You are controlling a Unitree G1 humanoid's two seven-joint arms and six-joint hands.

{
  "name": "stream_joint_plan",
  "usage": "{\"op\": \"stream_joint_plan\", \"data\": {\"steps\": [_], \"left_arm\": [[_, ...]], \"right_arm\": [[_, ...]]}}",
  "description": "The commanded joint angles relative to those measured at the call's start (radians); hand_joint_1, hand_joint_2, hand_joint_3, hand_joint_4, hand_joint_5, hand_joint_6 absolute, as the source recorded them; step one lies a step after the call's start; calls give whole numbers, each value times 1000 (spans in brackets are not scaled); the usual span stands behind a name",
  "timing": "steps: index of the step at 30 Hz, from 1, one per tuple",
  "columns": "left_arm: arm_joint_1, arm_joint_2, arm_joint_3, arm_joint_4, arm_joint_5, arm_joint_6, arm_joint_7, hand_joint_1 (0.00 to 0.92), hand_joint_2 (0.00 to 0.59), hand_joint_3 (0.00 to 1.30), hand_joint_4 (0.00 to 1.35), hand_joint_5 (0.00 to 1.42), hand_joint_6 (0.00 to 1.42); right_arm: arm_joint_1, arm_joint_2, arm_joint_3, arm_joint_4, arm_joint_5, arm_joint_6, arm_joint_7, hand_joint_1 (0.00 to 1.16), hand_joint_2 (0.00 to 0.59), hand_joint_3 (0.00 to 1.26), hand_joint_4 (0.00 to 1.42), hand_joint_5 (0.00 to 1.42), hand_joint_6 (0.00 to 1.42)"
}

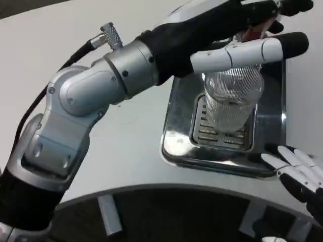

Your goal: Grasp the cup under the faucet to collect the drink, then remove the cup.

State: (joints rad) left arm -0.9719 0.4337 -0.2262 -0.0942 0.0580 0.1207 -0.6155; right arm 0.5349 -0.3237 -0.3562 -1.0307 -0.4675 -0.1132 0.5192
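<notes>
A clear ribbed cup (231, 101) stands on the slotted grille of the steel drip tray (176, 126) at the right. My left arm reaches across from the lower left, and my left hand (237, 48) is open above the cup. Its white thumb with a black tip passes above the far side of the rim, and the dark fingers sit behind it. The faucet is mostly hidden by the hand; a bit of red (254, 33) shows above the thumb. My right hand (299, 172) waits at the tray's near right corner with its fingers spread and nothing in them.
The white table stretches to the left of the tray. The table's curved front edge (151, 187) runs along the bottom, with dark space and grey legs below it. My left forearm and elbow (81, 101) cross the middle of the table.
</notes>
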Motion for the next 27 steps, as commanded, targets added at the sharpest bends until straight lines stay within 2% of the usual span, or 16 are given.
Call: {"op": "stream_joint_plan", "data": {"steps": [1,5,12,17,20,27], "left_arm": [[40,32,-31,36,56,-1,-33,0,65,142,59,157,205],[36,42,-36,43,84,-35,-40,0,49,106,24,138,191],[19,58,-41,63,105,-68,-51,0,46,101,10,118,188],[15,67,-45,66,118,-83,-55,0,45,96,4,114,188],[16,72,-47,64,125,-91,-55,0,44,94,1,113,188],[17,80,-48,59,138,-106,-60,0,43,92,0,112,188]], "right_arm": [[-26,3,14,-16,18,57,12,416,429,120,19,0,9],[-49,1,43,-16,17,108,18,416,429,133,31,0,14],[-91,5,97,-16,-2,156,10,416,429,134,32,0,15],[-117,9,120,-16,-17,179,4,416,429,132,32,0,15],[-129,20,133,-16,-23,196,-4,416,429,75,32,0,16],[-143,46,158,-16,-23,232,-21,416,429,47,4,0,16]]}}
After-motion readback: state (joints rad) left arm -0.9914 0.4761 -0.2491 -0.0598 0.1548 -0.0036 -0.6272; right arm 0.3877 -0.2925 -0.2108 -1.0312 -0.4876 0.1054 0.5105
